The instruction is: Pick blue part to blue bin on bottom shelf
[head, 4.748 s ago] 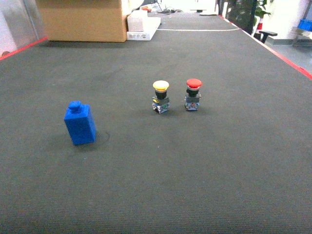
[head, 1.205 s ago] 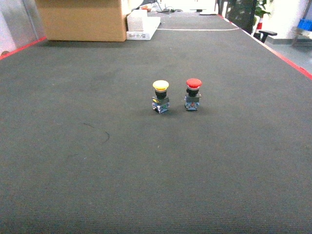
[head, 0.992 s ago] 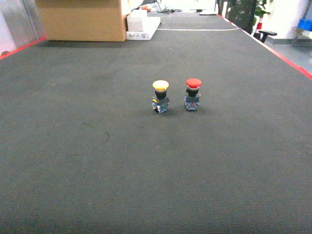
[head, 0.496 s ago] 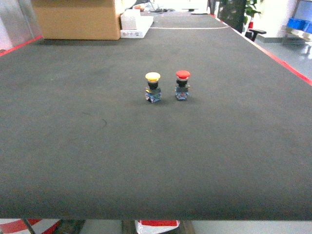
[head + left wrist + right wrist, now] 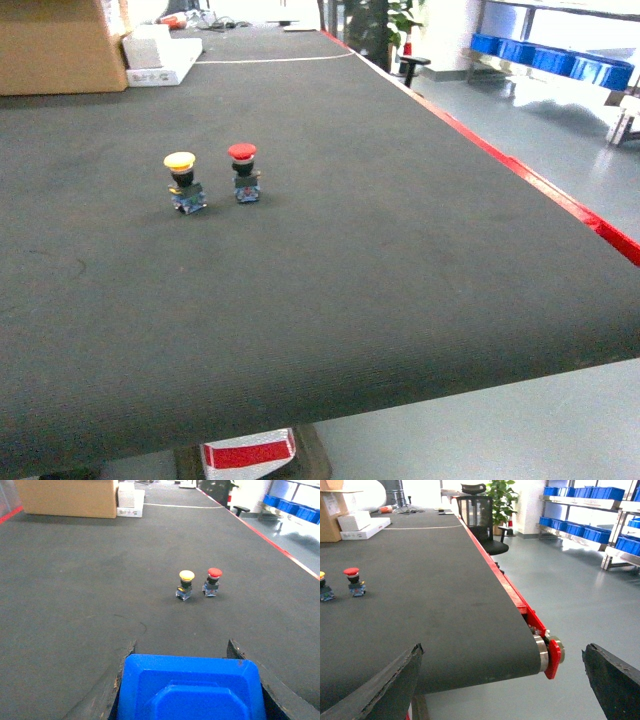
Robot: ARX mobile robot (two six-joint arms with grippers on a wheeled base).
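The blue part [image 5: 190, 690], a blue plastic block with a raised octagonal top, fills the bottom of the left wrist view. My left gripper [image 5: 181, 650] is shut on it, one dark finger on each side. My right gripper [image 5: 502, 652] is open and holds nothing; it hangs past the end of the black belt [image 5: 435, 605], over the grey floor. Blue bins [image 5: 566, 529] sit in rows on a steel rack at the far right, and the blue bins [image 5: 555, 58] show in the head view too. Which level is the bottom shelf I cannot tell. Neither gripper shows in the head view.
A yellow-capped button [image 5: 183, 180] and a red-capped button [image 5: 243, 171] stand side by side on the belt. A cardboard box [image 5: 55, 45] and a white box [image 5: 158, 58] lie at its far end. The belt's red edge [image 5: 520, 170] and end roller [image 5: 542, 652] border open floor. An office chair [image 5: 479, 515] stands beyond.
The blue block that stood on the belt 4.7 s ago is gone from it. The head view has drawn back and swung right, so the buttons sit further left and the belt's edge and floor show.
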